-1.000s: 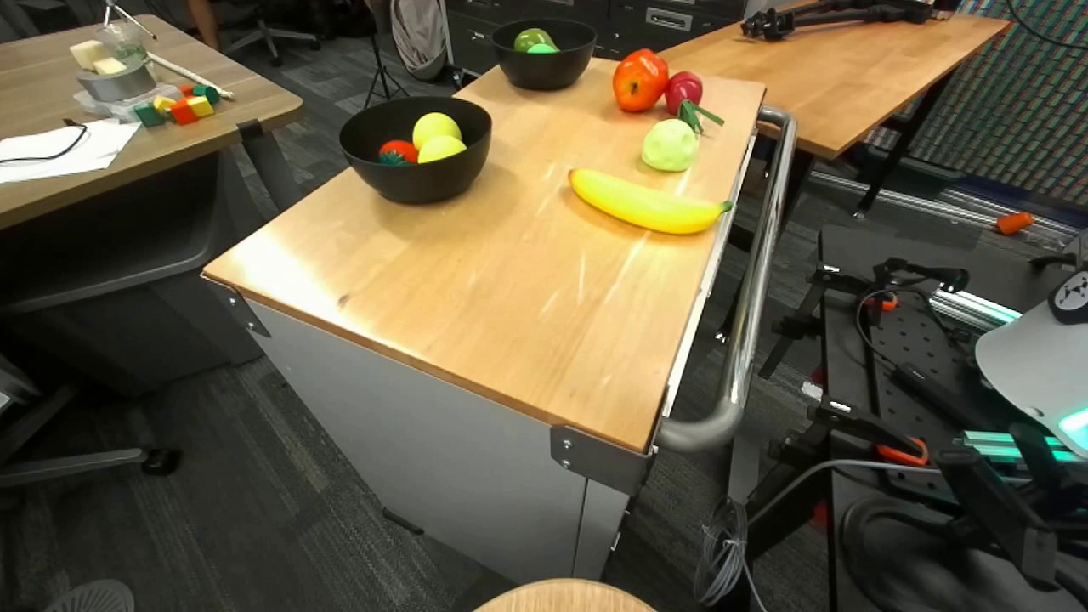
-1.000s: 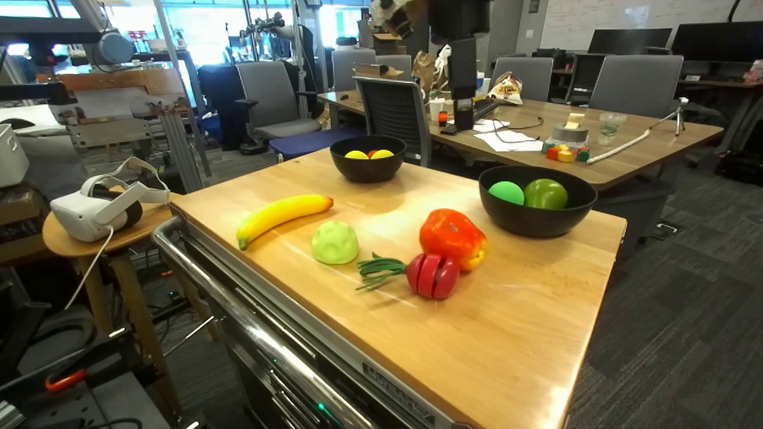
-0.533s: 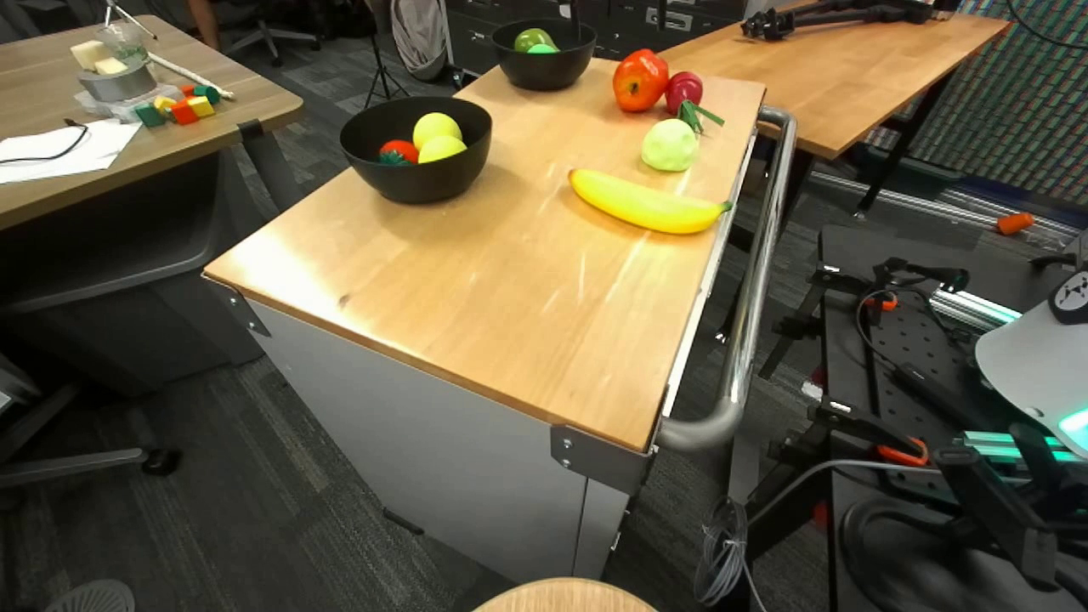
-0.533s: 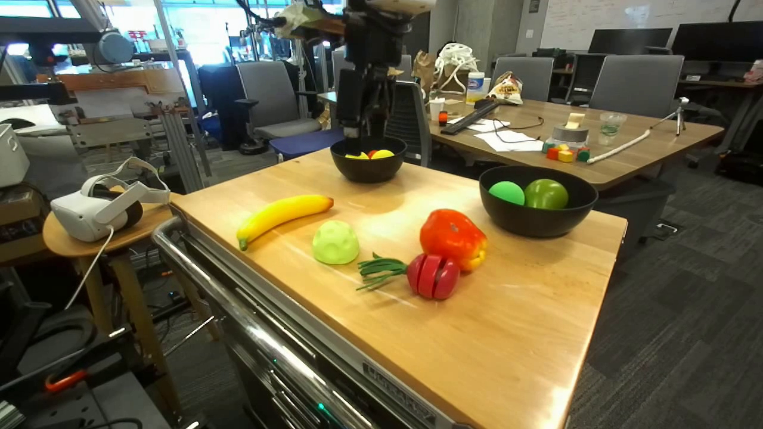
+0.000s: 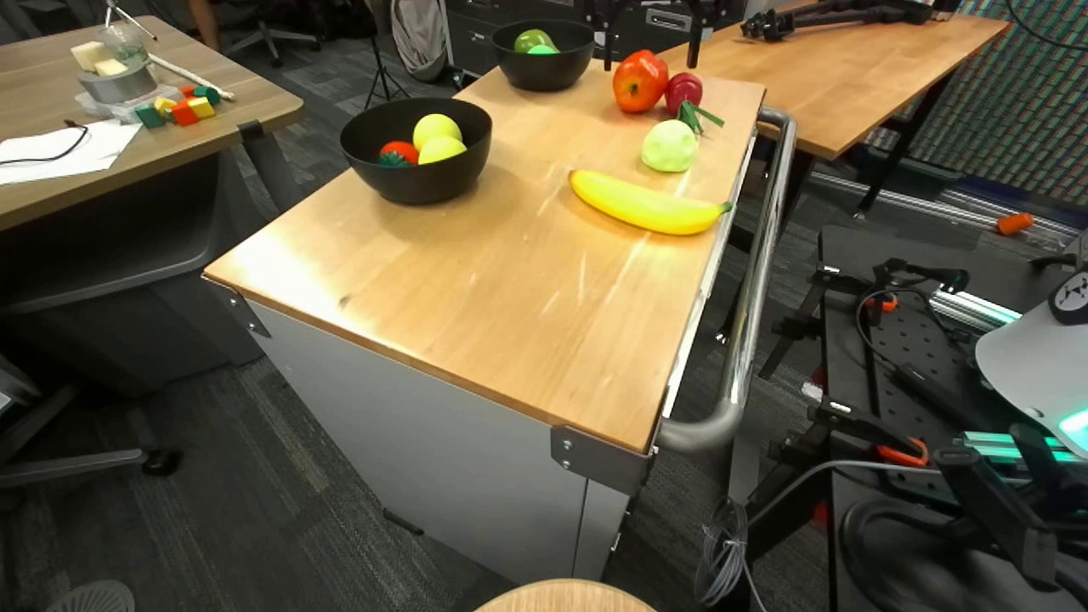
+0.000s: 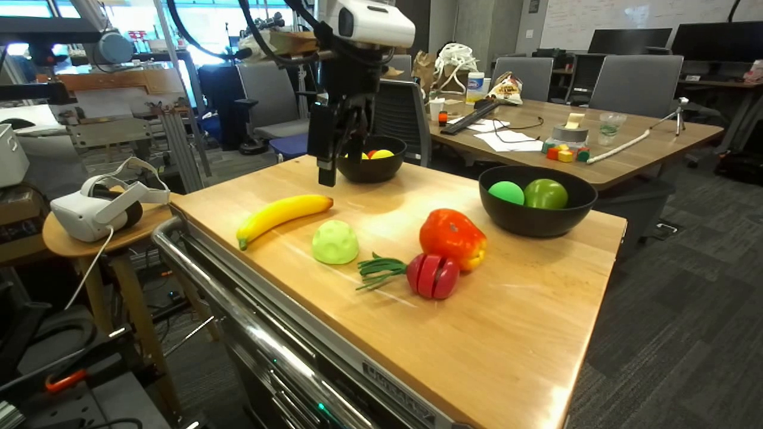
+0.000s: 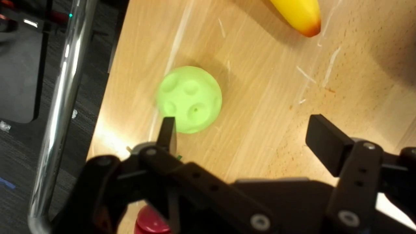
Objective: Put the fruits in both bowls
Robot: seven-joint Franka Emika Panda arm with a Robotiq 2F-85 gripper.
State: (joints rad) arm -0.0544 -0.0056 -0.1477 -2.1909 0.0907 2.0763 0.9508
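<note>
Gripper [image 7: 245, 138] is over the cart's wooden top [image 5: 476, 280], fingers [image 7: 326, 139] pointing down and spread wide, wood visible between them in wrist view. Dimpled light-green ball [image 7: 190, 97] sits on the wood; in wrist view one fingertip overlaps its edge, can't tell height above it. Banana [image 6: 283, 215] lies near the ball, only its dark-ended tip showing in wrist view; its stem end is by the chrome rail [image 5: 756, 255]. Orange-red bell pepper [image 6: 452, 237] and sliced red radish [image 6: 432, 276] are side by side on the top, can't tell if touching; radish's green leaves [image 6: 380, 271] point toward the ball. Two black bowls stand on the same top, well apart. Bowl with yellow balls [image 5: 416, 183]: two yellow balls [image 5: 437, 129] plus a strawberry [image 5: 398, 151] inside; gripper hides part of that bowl in an exterior view. Bowl with green fruit [image 6: 539, 223]: mint-green ball [image 6: 506, 192] and a darker green round fruit [image 6: 545, 193] inside, pepper near it. VR headset [image 6: 101, 205] rests on a round stool [image 6: 146, 223] beside the cart.
</note>
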